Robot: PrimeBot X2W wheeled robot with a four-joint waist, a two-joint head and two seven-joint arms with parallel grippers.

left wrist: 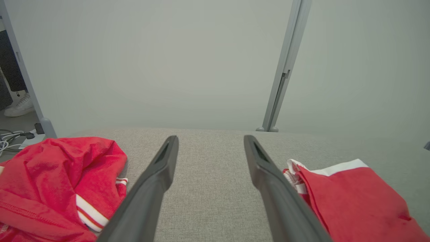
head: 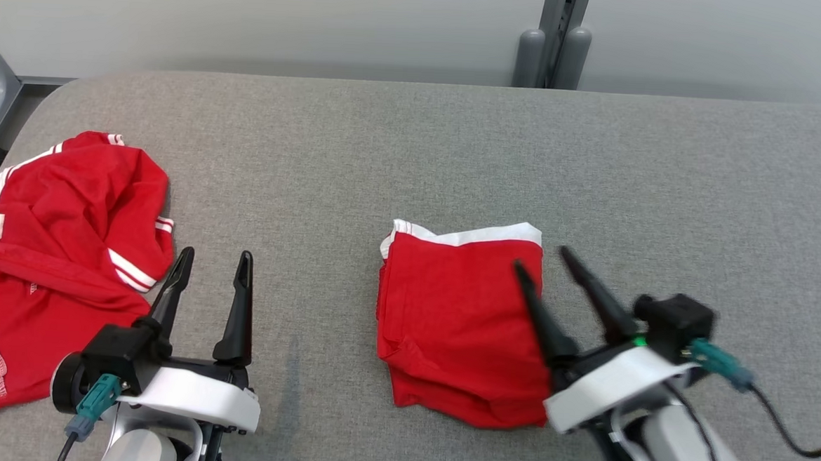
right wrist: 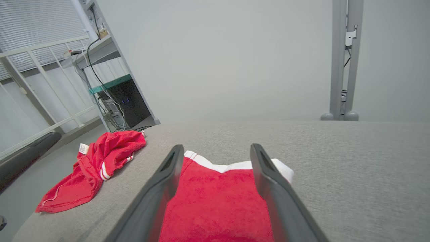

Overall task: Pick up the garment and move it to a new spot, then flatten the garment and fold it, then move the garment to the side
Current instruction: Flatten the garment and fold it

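Both hands gape wide: right hand point(head: 541, 257) above the right edge of the folded garment point(head: 448, 317), left hand point(head: 216, 252) well left of it. Pinch every layer, lift evenly.

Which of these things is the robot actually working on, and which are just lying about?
In the job:
folded red garment
right gripper, open over it

Lying about:
crumpled red garment, at the left
grey posts behind the table
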